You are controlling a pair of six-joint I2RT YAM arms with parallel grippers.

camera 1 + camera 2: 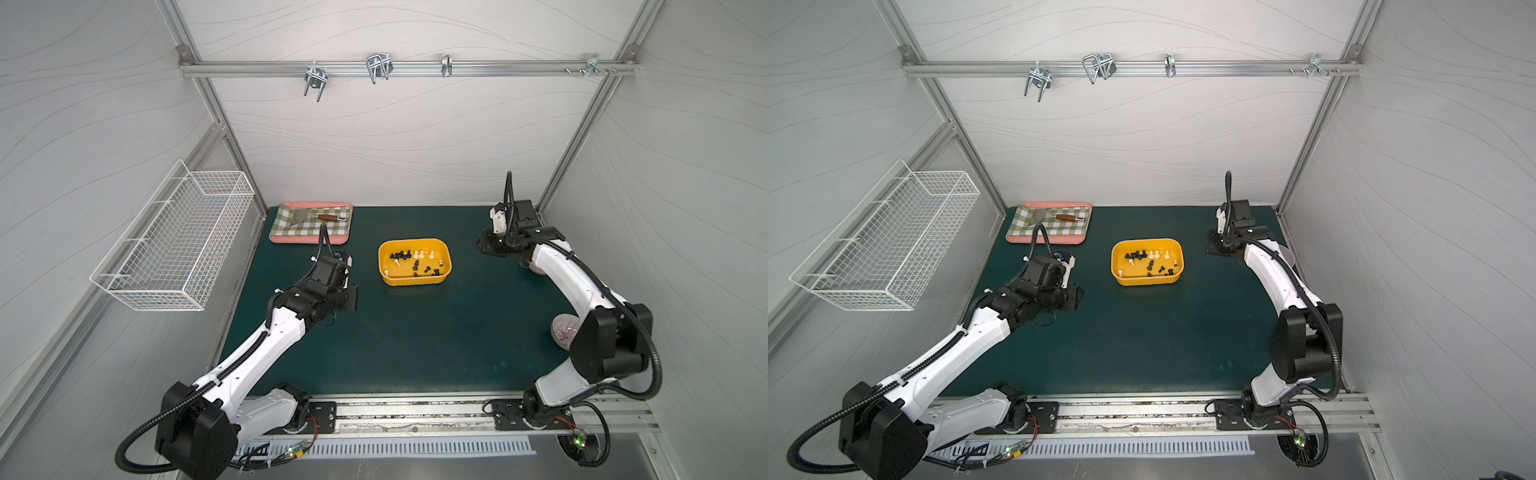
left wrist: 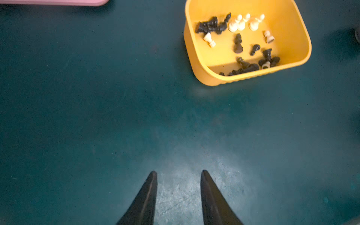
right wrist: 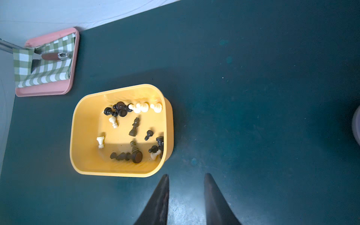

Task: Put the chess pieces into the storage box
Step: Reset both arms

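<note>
left hand (image 2: 178, 172), right hand (image 3: 186, 175): narrow, empty | chess pieces (image 3: 134, 127) seemingly all in storage box (image 3: 81, 136)

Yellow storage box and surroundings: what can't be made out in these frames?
- Black and cream chess pieces in the yellow-orange plastic storage box: too small in both top views to count; the near wall hides some in the left wrist view.
- Rounded striped grey object: the right arm covers part in a top view; identity unclear.
- Left gripper, right gripper: fingers hidden under the wrists in both top views.
</note>
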